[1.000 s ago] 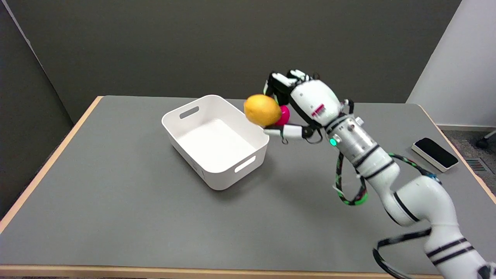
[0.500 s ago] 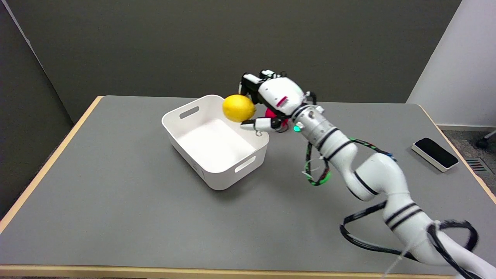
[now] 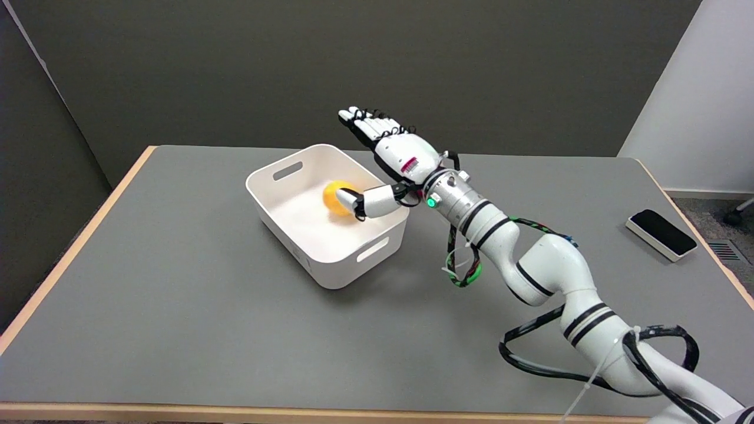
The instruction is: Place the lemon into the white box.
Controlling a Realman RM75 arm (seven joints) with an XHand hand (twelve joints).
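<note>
The right hand (image 3: 393, 154) hangs over the far right rim of the white box (image 3: 327, 213) with its fingers (image 3: 366, 122) stretched out flat and apart and its thumb reaching down into the box, gripping nothing. The lemon (image 3: 338, 198) lies inside the box near its far right wall, just beside the thumb tip, though whether the two touch I cannot tell. The box stands on the grey bench (image 3: 177, 306), and a flat black-and-white device (image 3: 660, 234) lies well apart near the bench's right edge.
</note>
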